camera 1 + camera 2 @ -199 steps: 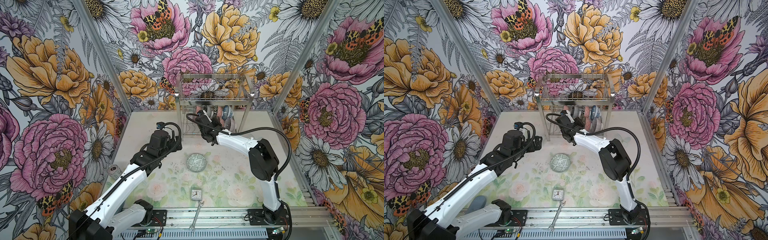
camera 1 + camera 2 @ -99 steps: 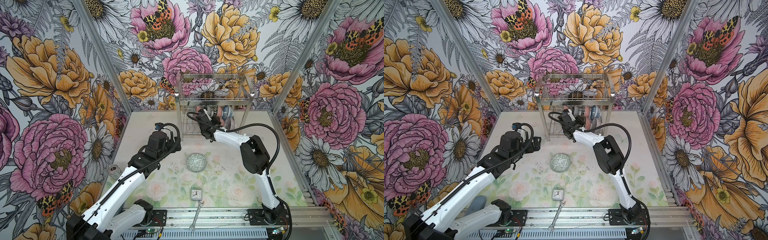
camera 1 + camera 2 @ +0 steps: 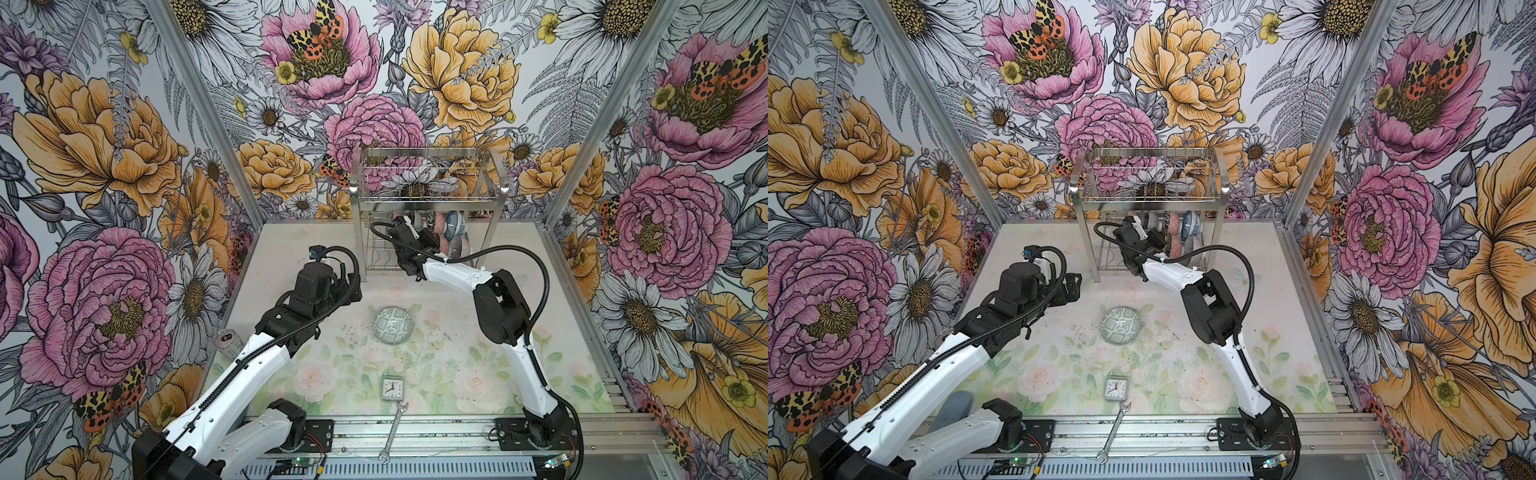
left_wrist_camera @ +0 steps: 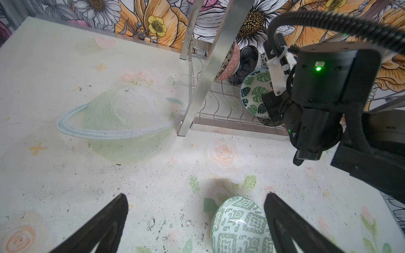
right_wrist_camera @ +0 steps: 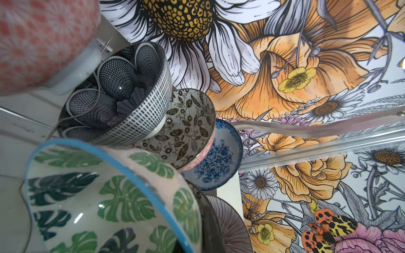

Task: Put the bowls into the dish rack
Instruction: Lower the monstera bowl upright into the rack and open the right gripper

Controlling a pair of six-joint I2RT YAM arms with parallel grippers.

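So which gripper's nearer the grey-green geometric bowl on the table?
Left gripper: open jaws near the bowl. Right gripper: in the steel dish rack, shut on a green leaf bowl.

One dish rack (image 3: 428, 201) upper centre; at least seven bowls (image 5: 122, 94) crowd it, one grey-green bowl (image 3: 392, 325) lies mid-frame. One clock (image 3: 392, 388), one wrench (image 3: 392, 432), one can (image 3: 227, 341) at left.

I see floral wallpaper (image 3: 104, 137) on back and both side walls: big pink and orange blooms, daisies, spotted moths. Metal corner posts (image 3: 201, 104) frame back wall. Table surface (image 3: 457, 374) pale, faint rose print, dark scuffs. Aluminium rail (image 3: 436, 432) along near edge. Light even.
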